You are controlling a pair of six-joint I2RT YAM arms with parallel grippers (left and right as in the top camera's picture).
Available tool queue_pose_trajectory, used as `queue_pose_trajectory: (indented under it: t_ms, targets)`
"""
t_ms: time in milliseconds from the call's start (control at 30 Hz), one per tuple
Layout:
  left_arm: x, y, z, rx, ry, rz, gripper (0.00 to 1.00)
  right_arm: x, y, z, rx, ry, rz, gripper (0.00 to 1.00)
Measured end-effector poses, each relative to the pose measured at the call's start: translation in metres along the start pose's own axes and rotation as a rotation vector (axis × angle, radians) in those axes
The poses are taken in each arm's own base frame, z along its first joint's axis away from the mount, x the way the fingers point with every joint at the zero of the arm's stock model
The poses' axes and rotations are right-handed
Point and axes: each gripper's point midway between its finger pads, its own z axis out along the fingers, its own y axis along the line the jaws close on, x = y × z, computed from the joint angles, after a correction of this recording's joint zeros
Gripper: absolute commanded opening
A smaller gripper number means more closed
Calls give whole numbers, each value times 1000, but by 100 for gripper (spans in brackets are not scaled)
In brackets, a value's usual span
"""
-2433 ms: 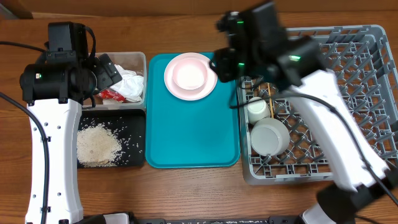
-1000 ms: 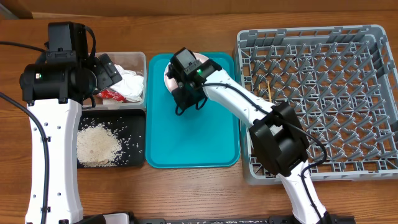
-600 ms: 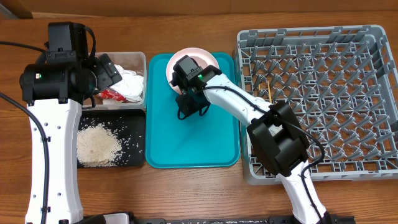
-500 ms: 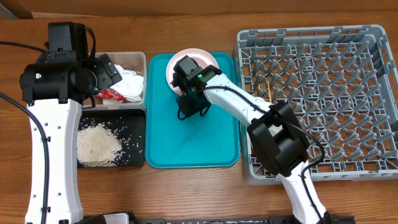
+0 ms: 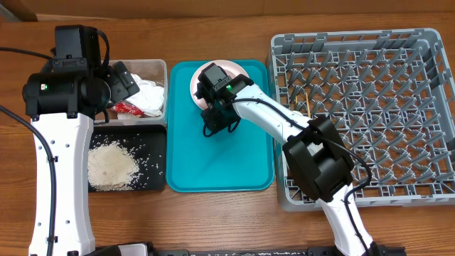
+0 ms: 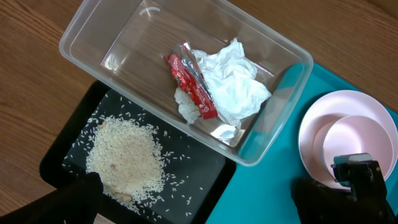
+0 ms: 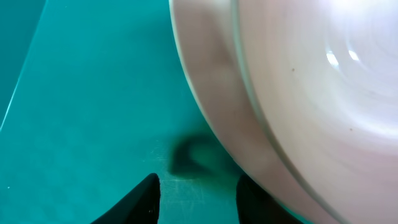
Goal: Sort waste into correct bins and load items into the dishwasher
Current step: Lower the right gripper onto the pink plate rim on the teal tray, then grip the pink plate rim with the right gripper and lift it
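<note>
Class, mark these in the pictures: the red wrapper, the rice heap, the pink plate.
red wrapper (image 6: 194, 87): left wrist view, its middle.
rice heap (image 6: 127, 155): left wrist view, heap's centre.
pink plate (image 6: 313, 127): left wrist view, bare left rim.

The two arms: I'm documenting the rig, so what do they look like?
Left arm and right arm: white rounded links, bulky black joint housings. A black cable runs beside the left arm; a green light glows near the right wrist. Black fingers.

One each: plate (image 6: 309, 138), bowl (image 6: 354, 140), tissue (image 6: 235, 87), wrapper (image 6: 193, 87), rice heap (image 6: 127, 155), tub (image 6: 134, 46), black tray (image 6: 76, 142), rack (image 5: 398, 92).
</note>
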Motion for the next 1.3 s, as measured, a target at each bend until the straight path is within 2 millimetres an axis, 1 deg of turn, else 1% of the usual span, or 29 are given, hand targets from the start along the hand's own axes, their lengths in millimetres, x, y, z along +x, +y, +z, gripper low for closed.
queue_pose_trajectory:
  t_ms: [133, 167, 200, 267, 333, 400, 700, 1000, 1133, 1267, 1300]
  targets:
    - [0, 0, 0, 0, 0, 0, 100, -3, 6, -3, 46, -19, -32, 38]
    - [0, 0, 0, 0, 0, 0, 100, -4, 9, -4, 68, -27, -46, 41]
    - [0, 0, 0, 0, 0, 0, 100, -5, 18, -6, 114, -41, -82, 43]
    - [0, 0, 0, 0, 0, 0, 100, -4, 27, -8, 171, -53, -123, 45]
    - [0, 0, 0, 0, 0, 0, 100, -4, 33, -8, 218, -62, -150, 45]
    - [0, 0, 0, 0, 0, 0, 100, -5, 34, -8, 245, -70, -163, 47]
    - [0, 0, 0, 0, 0, 0, 100, -25, 11, -15, 313, -131, -203, 51]
    - [0, 0, 0, 0, 0, 0, 100, -29, -19, -20, 323, -130, -166, 52]
    - [0, 0, 0, 0, 0, 0, 100, -27, -23, -20, 299, -116, -153, 52]
    - [0, 0, 0, 0, 0, 0, 100, -22, -17, -17, 257, -96, -155, 52]
    - [0, 0, 0, 0, 0, 0, 100, -21, -16, -17, 251, -93, -156, 53]
